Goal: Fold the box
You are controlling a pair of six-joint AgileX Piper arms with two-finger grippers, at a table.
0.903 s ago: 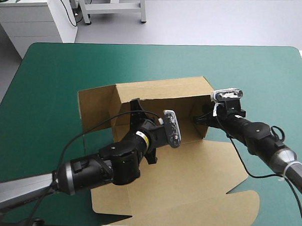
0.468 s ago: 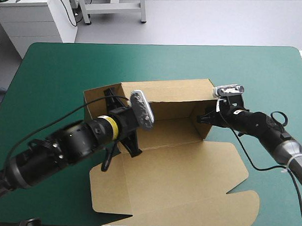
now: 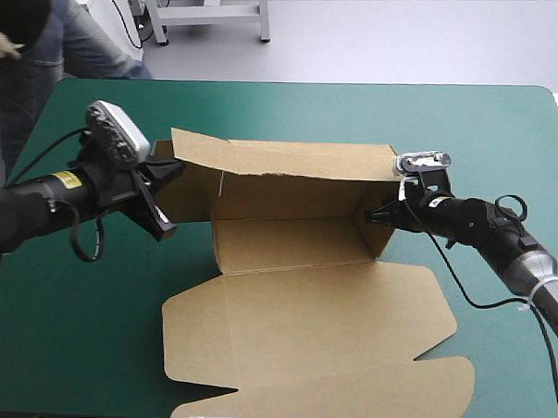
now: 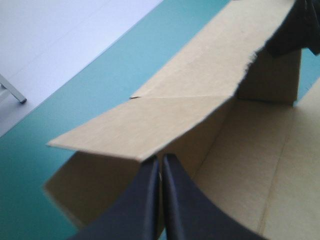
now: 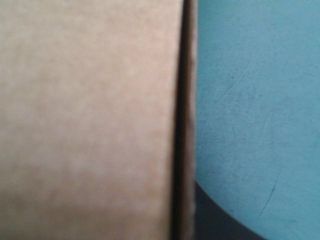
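The box (image 3: 294,293) lay near the middle of the teal-green cover (image 3: 449,124), half raised. Its long back wall (image 3: 298,187) stood up on the far side. Its floor (image 3: 287,242) lay flat in front of that wall. The wide lid (image 3: 320,331) was spread flat toward the table's near edge, with its rounded tuck flap (image 3: 345,397) closest to that edge. At the right end a short wall (image 3: 375,239) stood upright.

At the left end, my left gripper (image 3: 169,181) was shut and empty near the side flap (image 3: 182,194). The flap was swung out past the box's left end. In the left wrist view my black fingers (image 4: 145,200) were pressed almost together, with nothing held between them. A creased brown panel (image 4: 150,120) tilted just ahead of the tips. Past it ran the inside of the box (image 4: 260,150), and my right gripper (image 4: 300,25) showed as a dark shape at the far end.

My right gripper (image 3: 371,217) pinched the upright right end wall at its top edge. In the right wrist view the board (image 5: 90,120) stood very close, its edge running straight between my fingers. Only one black finger (image 5: 220,215) showed, on the outer side over bare cover (image 5: 260,100).

Both arms reached in from opposite sides, well apart, with the box between them.
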